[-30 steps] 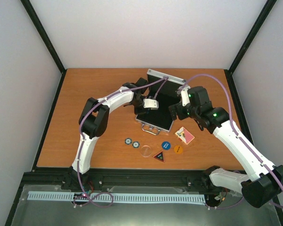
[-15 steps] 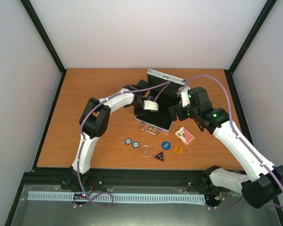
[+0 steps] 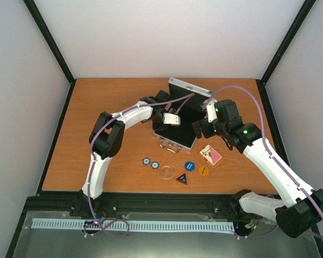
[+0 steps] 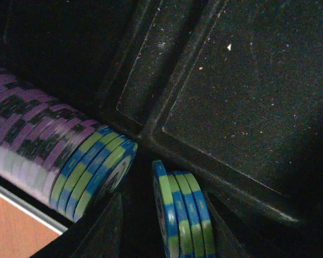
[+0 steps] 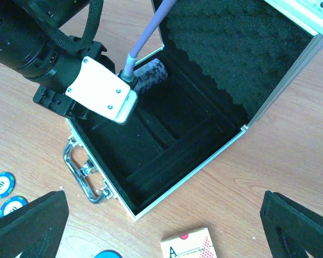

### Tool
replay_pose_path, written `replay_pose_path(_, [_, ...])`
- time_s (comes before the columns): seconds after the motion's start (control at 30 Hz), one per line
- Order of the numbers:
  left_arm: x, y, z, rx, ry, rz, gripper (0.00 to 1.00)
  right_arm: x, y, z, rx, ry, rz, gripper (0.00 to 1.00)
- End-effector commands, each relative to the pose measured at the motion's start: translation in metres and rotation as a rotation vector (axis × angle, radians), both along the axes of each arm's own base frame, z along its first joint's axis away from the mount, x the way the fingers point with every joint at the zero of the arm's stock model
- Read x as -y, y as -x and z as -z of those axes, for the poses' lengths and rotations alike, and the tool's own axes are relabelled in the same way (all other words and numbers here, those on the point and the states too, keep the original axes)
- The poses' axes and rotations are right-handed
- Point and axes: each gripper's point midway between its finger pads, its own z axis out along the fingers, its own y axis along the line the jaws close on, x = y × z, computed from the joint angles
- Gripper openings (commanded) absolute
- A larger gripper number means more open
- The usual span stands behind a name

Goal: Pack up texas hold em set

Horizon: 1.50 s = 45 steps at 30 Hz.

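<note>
The silver case [image 3: 162,141] lies open mid-table with its lid [image 3: 189,91] up and its handle [image 5: 83,174] toward me. My left gripper [image 3: 163,127] reaches into the black-lined base [image 5: 151,166]. In the left wrist view its jaws [image 4: 161,217] stand apart around four blue-green chips [image 4: 185,215] on edge, with a gap on the left side. A row of purple chips [image 4: 27,140] and blue-green chips [image 4: 97,166] fills the slot beside them. My right gripper [image 5: 164,226] hangs wide open over the case's near right corner, with the card deck [image 5: 189,244] below it.
Loose on the table in front of the case lie two chips [image 3: 146,160] [image 3: 155,165], a clear disc [image 3: 166,172], a triangular button [image 3: 182,178], a blue button [image 3: 189,166] and an orange button [image 3: 203,170]. The card deck [image 3: 211,154] is right of the case.
My left gripper's jaws have spread off the four blue-green chips, and its wrist has shifted slightly toward the lid. The right arm has stayed put.
</note>
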Motion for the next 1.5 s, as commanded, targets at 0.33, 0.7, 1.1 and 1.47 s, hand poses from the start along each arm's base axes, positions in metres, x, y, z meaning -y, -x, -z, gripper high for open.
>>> replay_pose_path(0.33, [0.012,-0.032,-0.062,0.146,0.062,-0.024,0.43,0.003,0.003,-0.009,0.016,-0.026,0.011,1.0])
replay_pose_path(0.7, [0.009,-0.034,-0.071,0.176,0.068,-0.048,0.44,0.002,0.003,-0.007,0.011,-0.029,0.002,1.0])
replay_pose_path(1.1, [0.006,-0.029,-0.076,0.176,0.076,-0.06,0.47,0.0,0.002,-0.007,0.01,-0.033,-0.004,1.0])
replay_pose_path(1.47, [0.003,-0.023,-0.097,0.188,0.111,-0.1,0.48,-0.003,0.002,0.004,-0.03,-0.031,-0.008,1.0])
